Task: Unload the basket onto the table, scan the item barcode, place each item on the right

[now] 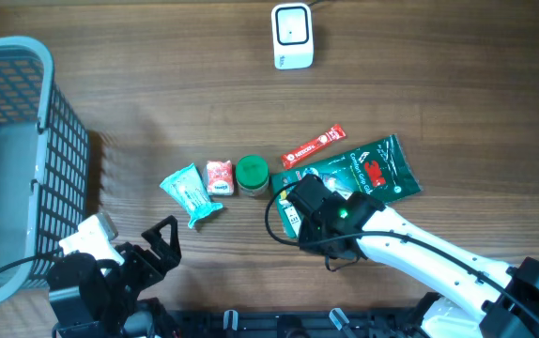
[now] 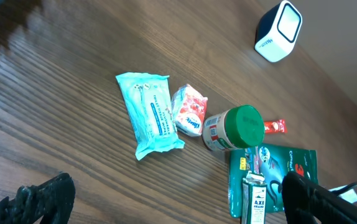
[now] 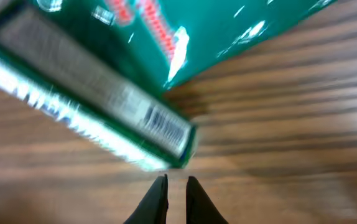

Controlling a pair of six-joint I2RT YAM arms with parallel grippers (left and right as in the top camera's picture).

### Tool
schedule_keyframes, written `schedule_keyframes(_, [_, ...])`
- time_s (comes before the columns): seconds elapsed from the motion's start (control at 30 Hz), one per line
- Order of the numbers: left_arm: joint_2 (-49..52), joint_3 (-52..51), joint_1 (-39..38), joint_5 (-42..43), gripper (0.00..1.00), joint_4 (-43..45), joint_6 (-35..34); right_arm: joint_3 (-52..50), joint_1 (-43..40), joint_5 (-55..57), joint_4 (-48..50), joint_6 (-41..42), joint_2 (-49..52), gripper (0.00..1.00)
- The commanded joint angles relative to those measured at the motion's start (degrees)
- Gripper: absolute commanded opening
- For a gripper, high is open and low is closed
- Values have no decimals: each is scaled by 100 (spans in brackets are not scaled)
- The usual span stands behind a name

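The white scanner [image 1: 292, 36] stands at the far middle of the table and also shows in the left wrist view [image 2: 278, 30]. A narrow green and white box [image 3: 97, 93] lies flat with a barcode [image 3: 166, 127] on its side, partly over a green pouch [image 3: 228, 31]. My right gripper [image 3: 176, 182] hovers just short of the box's end, its fingers nearly together with nothing between them. From overhead the right wrist [image 1: 316, 202] covers most of that box [image 1: 289, 218]. My left gripper [image 2: 175, 205] stands wide open near the front left [image 1: 161, 239], empty.
A teal wipes pack [image 1: 191, 193], a small red and white packet [image 1: 219, 177] and a green-lidded jar [image 1: 252, 175] lie in a row left of the green pouch [image 1: 373, 169], and a red stick sachet lies at the pouch's far edge. A grey mesh basket [image 1: 7, 160] stands at the left edge.
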Motion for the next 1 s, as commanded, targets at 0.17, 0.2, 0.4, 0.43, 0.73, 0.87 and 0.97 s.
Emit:
schedule_keyframes(0.17, [7,-9,9,68,100,7,149,-28,-24,-654,592,-625,24,13])
schedule_keyframes(0.2, [7,-9,9,68,100,7,146,-28,-24,-649,645,-741,24,13])
schedule_keyframes(0.4, [7,-9,9,70,100,7,149,-28,-24,199,315,-136,24,4])
schedule_keyframes(0.43, [7,-9,9,68,100,7,146,-24,-24,306,358,-125,22,4])
schedule_keyframes(0.73, [7,-9,9,68,100,7,149,7,-24,1482,-4,568,168,5])
schedule_keyframes(0.87, [7,-9,9,70,100,7,146,9,-26,811,433,146,846,8])
schedule_keyframes(0.97, [7,-9,9,68,100,7,149,26,-24,-260,533,-188,1156,5])
